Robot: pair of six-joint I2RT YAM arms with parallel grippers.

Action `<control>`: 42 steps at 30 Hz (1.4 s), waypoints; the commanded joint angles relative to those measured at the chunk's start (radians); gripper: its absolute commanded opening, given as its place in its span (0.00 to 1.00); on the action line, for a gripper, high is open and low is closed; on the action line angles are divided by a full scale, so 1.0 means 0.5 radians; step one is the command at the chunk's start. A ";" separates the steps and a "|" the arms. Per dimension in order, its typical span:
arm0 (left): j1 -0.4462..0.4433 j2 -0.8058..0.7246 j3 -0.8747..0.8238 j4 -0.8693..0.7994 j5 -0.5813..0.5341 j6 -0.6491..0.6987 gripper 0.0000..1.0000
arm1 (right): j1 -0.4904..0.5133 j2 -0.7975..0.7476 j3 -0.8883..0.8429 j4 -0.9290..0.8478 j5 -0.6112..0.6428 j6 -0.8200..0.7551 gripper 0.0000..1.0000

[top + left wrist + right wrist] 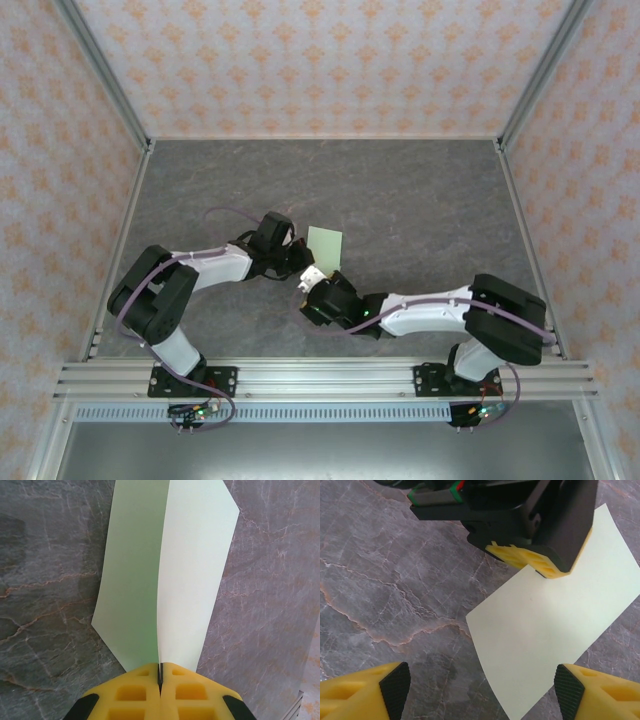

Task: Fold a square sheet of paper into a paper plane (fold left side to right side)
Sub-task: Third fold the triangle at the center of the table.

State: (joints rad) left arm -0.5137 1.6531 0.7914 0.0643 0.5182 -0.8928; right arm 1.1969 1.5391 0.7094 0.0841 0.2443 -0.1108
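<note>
The pale green square sheet of paper (326,243) is in the middle of the table, pinched at its near edge by my left gripper (161,673), which is shut on it. In the left wrist view the sheet (190,565) bends along a line running away from the jaws, the left half shaded and the right half bright. My right gripper (482,692) is open just in front of the sheet (555,625), its black-padded fingertips (395,686) wide apart and touching nothing. The left gripper's yellow fingers (540,562) grip the sheet's far edge in the right wrist view.
A grey marbled tabletop (420,200) lies under everything, walled in by patterned panels and aluminium posts (105,75). The two wrists sit close together near the centre (310,275). An aluminium rail (320,378) runs along the near edge.
</note>
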 commanded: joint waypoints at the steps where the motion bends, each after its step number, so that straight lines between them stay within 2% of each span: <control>1: -0.010 -0.060 0.011 -0.049 -0.027 -0.004 0.05 | 0.019 0.054 0.078 -0.015 0.097 -0.070 0.79; 11: -0.013 -0.075 0.010 -0.055 -0.012 0.000 0.05 | 0.019 0.183 0.206 -0.023 0.099 -0.149 0.71; 16: -0.013 -0.087 0.007 -0.064 -0.012 0.000 0.05 | 0.018 0.197 0.220 0.002 0.218 -0.170 0.62; 20: -0.013 -0.086 0.008 -0.067 -0.009 0.002 0.05 | 0.020 0.193 0.231 -0.031 0.276 -0.203 0.45; 26: -0.013 -0.094 0.008 -0.091 -0.019 0.018 0.05 | 0.018 0.204 0.234 -0.080 0.247 -0.197 0.02; 32: -0.013 -0.091 0.026 -0.140 -0.030 0.069 0.08 | -0.003 0.168 0.205 -0.128 0.097 -0.146 0.00; 37: -0.013 -0.120 0.018 -0.180 -0.058 0.098 0.15 | -0.056 0.139 0.167 -0.131 -0.067 -0.089 0.00; 42: -0.008 -0.192 0.045 -0.331 -0.133 0.181 0.33 | -0.093 0.140 0.160 -0.142 -0.154 -0.068 0.00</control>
State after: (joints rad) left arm -0.5156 1.6119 0.7918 -0.0265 0.5034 -0.8440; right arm 1.1580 1.6314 0.8024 0.0406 0.2085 -0.1722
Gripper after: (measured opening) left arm 0.315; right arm 0.066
